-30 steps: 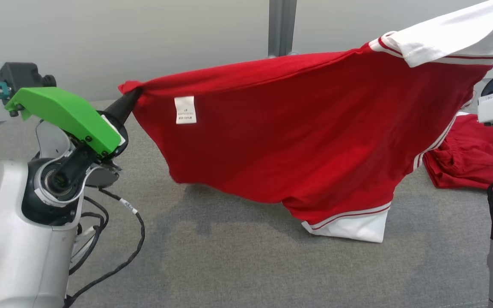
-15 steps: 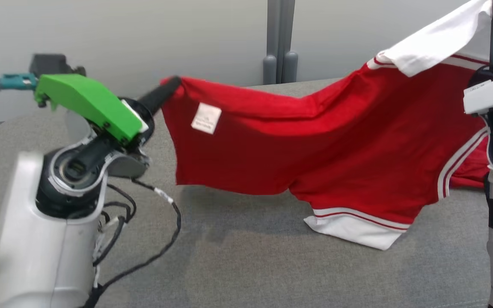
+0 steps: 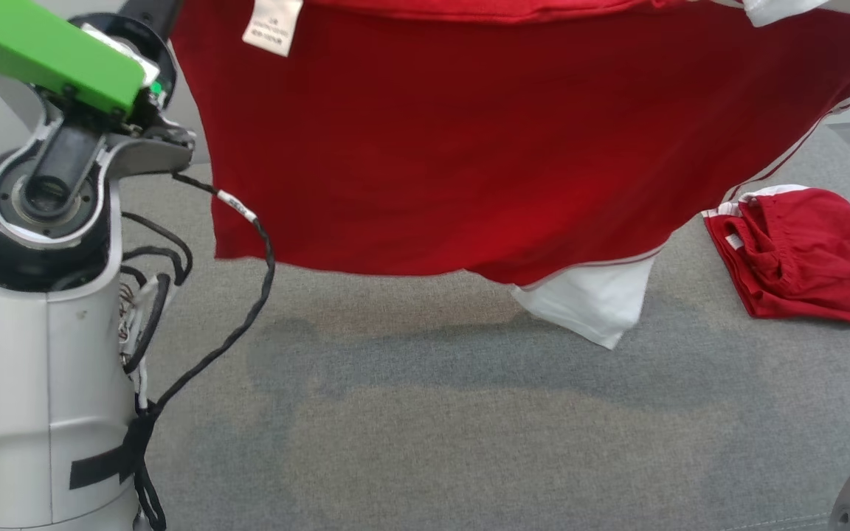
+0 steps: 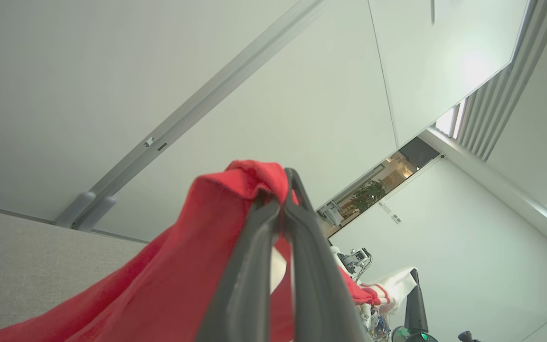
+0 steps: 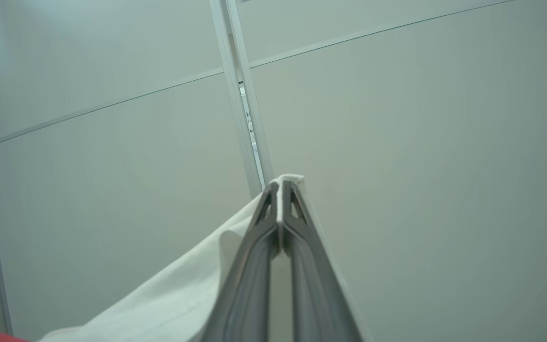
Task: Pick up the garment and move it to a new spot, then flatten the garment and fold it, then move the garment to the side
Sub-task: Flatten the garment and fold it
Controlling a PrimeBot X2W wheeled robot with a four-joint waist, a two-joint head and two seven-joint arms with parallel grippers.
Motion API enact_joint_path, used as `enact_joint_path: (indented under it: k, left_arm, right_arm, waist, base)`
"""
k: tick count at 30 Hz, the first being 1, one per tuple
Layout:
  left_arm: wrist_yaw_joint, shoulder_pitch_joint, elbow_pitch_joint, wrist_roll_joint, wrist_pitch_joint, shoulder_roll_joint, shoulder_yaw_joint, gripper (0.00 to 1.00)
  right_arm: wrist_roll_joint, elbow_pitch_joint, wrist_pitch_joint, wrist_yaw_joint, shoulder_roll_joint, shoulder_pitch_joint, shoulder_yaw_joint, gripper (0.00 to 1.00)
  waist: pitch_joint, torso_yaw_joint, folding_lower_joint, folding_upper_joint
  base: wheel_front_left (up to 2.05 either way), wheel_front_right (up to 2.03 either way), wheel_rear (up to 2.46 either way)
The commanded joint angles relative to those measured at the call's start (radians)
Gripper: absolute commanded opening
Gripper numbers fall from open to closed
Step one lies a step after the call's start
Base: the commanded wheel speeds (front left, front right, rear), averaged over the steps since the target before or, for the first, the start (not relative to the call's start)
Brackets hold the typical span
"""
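The left fingers (image 4: 242, 275) are clamped tight on a red corner of the garment (image 3: 432, 147). The right fingers (image 5: 249, 275) are clamped just as tight on a white edge of it. Gripped at two points well apart, the cloth stretches between them and hangs as a sheet above the tabletop (image 3: 425, 442). Its white sleeve (image 3: 595, 302) hangs lowest and seems clear of the tabletop. I judge the spread is meant to let it come down flat. A folded red garment (image 3: 801, 251) lies on the tabletop.
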Motion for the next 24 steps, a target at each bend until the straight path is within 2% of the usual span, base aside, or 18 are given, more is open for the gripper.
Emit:
enact_joint_path:
  k: [1, 5, 11, 15, 20, 24]
  left_arm:
    - [-0.008, -0.025, -0.012, -0.005, -0.009, 0.000, 0.013, 0.00]
    - [-0.009, -0.058, -0.073, -0.040, -0.011, -0.017, 0.039, 0.00]
    - [0.018, -0.090, -0.199, -0.084, 0.003, -0.028, 0.050, 0.00]
    - [0.040, -0.109, -0.235, -0.077, 0.008, -0.024, 0.045, 0.00]
    - [0.039, -0.159, -0.170, -0.013, -0.005, 0.010, 0.023, 0.00]
    - [0.017, -0.274, -0.002, 0.069, -0.049, 0.051, 0.013, 0.00]
  right_arm:
    - [0.010, -0.014, 0.002, 0.000, -0.001, -0.012, -0.002, 0.00]
    - [0.036, -0.084, 0.019, 0.000, -0.003, -0.017, -0.009, 0.00]
    - [0.077, -0.214, 0.058, 0.000, 0.008, -0.022, -0.033, 0.00]
    - [0.085, -0.262, 0.098, 0.000, 0.016, -0.041, -0.033, 0.00]
    - [0.059, -0.207, 0.130, 0.000, 0.023, -0.113, 0.018, 0.00]
    - [0.013, -0.040, 0.107, 0.000, 0.043, -0.262, 0.085, 0.00]
  waist:
    - [0.005, 0.000, 0.0000, 0.0000]
    - [0.020, -0.001, 0.0000, 0.0000]
    - [0.051, -0.001, 0.0000, 0.0000]
    - [0.085, 0.000, 0.0000, 0.0000]
    - [0.155, -0.004, 0.0000, 0.0000]
    - [0.248, -0.022, 0.0000, 0.0000]
  base:
    - [0.00, 0.00, 0.00]
    - [0.00, 0.00, 0.00]
    - [0.00, 0.00, 0.00]
    - [0.00, 0.00, 0.00]
    - [0.00, 0.00, 0.00]
    - [0.00, 0.00, 0.00]
